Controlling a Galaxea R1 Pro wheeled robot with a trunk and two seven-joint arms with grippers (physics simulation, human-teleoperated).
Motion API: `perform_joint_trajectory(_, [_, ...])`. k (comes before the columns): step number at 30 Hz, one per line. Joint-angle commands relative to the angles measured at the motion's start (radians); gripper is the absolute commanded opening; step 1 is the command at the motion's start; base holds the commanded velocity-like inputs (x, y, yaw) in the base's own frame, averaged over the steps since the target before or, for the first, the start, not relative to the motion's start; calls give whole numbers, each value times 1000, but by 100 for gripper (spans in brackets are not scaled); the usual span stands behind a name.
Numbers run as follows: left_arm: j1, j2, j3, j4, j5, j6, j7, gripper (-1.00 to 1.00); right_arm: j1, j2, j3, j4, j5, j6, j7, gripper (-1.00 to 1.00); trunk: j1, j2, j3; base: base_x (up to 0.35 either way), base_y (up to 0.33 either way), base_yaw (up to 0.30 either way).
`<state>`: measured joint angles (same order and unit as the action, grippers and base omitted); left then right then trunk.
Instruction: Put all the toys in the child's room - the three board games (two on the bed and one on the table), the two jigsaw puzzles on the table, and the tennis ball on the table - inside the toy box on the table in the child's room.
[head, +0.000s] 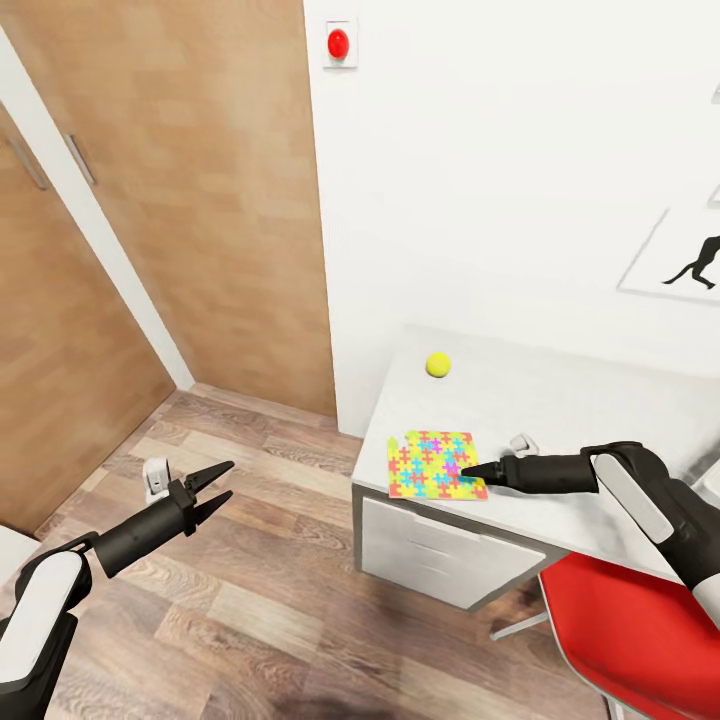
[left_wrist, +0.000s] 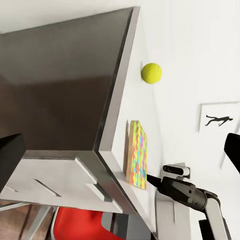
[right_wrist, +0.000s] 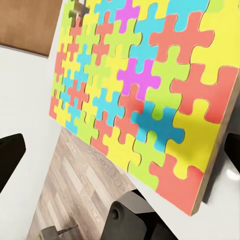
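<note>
A pale grey speckled desk (head: 560, 410) with white drawers stands against a plain white wall, over wood-plank flooring (head: 250, 560) and beside tall wood-grain doors (head: 200, 190). Near its front corner lies 1 flat square jigsaw puzzle (head: 435, 465) of interlocking yellow, blue, pink and green pieces. A yellow-green tennis ball (head: 437, 365) sits further back. The right gripper (head: 470, 470) reaches the puzzle's edge, fingers wide apart. The left gripper (head: 216, 490) hangs parted and empty above the floor.
</note>
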<state>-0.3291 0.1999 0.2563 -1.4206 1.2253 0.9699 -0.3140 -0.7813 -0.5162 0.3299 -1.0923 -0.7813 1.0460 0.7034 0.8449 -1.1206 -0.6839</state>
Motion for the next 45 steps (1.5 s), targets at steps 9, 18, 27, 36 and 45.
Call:
perform_joint_trajectory(9, [-1, 0, 1, 0, -6, 4, -7, 100, -1, -1, 1, 0, 5, 1, 5, 100, 0, -1, -1, 0, 0, 102])
perform_joint_trajectory(18, [-1, 0, 1, 0, -6, 4, -7, 100, -1, -1, 0, 0, 5, 1, 5, 100, 0, -1, -1, 0, 0, 241])
perform_joint_trajectory(27, [-1, 0, 1, 0, -7, 4, -7, 100, -1, -1, 0, 0, 5, 1, 4, 100, 0, -1, -1, 0, 0, 270])
perform_joint_trajectory(36, [-1, 0, 0, 0, -7, 4, -7, 100, -1, -2, 0, 0, 4, 1, 4, 100, 0, -1, -1, 0, 0, 184])
perform_joint_trajectory(45, [-1, -1, 0, 0, -7, 4, -7, 100, -1, -3, -1, 6, 4, 1, 5, 100, 0, -1, -1, 0, 0, 36])
